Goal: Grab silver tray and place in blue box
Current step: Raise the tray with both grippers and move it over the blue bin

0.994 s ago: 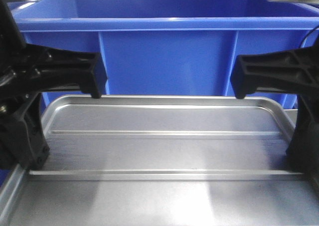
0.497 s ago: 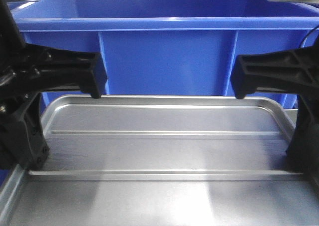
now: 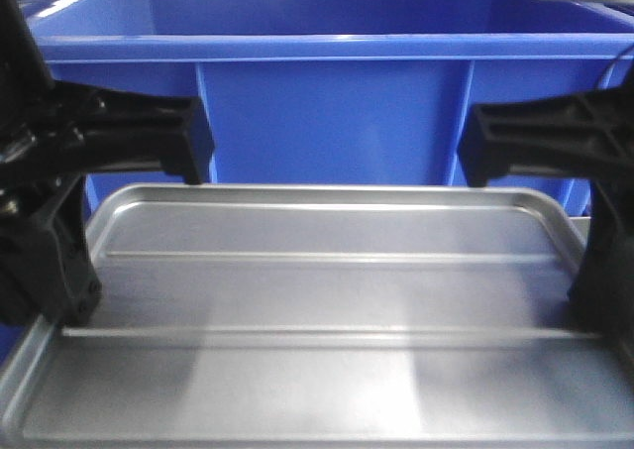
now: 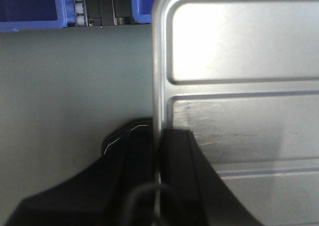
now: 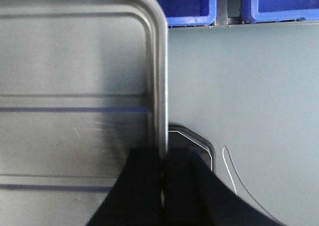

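Nearest, held between 2 grips: a large shallow dull-silver metal tray (image 3: 317,300) with rounded corners, filling the lower half of the front view and roughly level. Clamped tight on its left side rim: the left black gripper (image 4: 158,136), 1 finger outside the rim and 1 inside on the recessed floor, no gap at either. On the right side rim, the same pinch from the right black gripper (image 5: 163,158), closed on the thin metal edge. Under both wrists, grey floor (image 4: 75,86); probably clear of it, though impossible to confirm from these views. Further out, 2 long ribs across the tray floor, then the far rim, near the ribbed wall of the deep bright-blue plastic crate (image 3: 327,122) and lower than its thick rim.

For the step in hand: raise both sides together at equal pace, keeping the tray flat and avoiding twist at such narrow grips. Bring the far rim above the crate's rim before any forward travel; otherwise, likely a knock against the blue wall. Then carry forward, centre over the opening and lower straight, minding the close match in width. Release only once inside.
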{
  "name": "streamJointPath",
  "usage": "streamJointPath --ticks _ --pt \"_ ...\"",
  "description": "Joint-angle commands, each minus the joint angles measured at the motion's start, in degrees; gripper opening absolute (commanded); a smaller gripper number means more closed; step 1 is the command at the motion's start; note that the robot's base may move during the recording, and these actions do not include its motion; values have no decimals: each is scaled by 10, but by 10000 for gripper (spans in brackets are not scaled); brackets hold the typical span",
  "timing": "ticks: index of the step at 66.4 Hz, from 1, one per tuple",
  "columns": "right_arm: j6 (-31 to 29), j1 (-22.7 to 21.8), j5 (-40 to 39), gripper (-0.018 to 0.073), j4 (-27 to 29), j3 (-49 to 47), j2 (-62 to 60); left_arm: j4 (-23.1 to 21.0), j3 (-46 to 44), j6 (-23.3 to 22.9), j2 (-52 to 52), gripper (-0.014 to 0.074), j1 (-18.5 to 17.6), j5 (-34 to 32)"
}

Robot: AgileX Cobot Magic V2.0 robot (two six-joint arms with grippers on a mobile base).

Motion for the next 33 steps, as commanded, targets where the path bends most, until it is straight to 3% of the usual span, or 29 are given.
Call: streamJointPath --ticks 1,16,33 --pt "-24 -2 4 59 -23 -48 -14 20 -36 1 -14 -15 13 7" --pt "-75 -10 21 59 -32 -133 -6 19 -111 82 -14 -15 50 16" --pt "-184 -82 14 59 -12 -249 39 14 -216 160 -8 -15 117 -8"
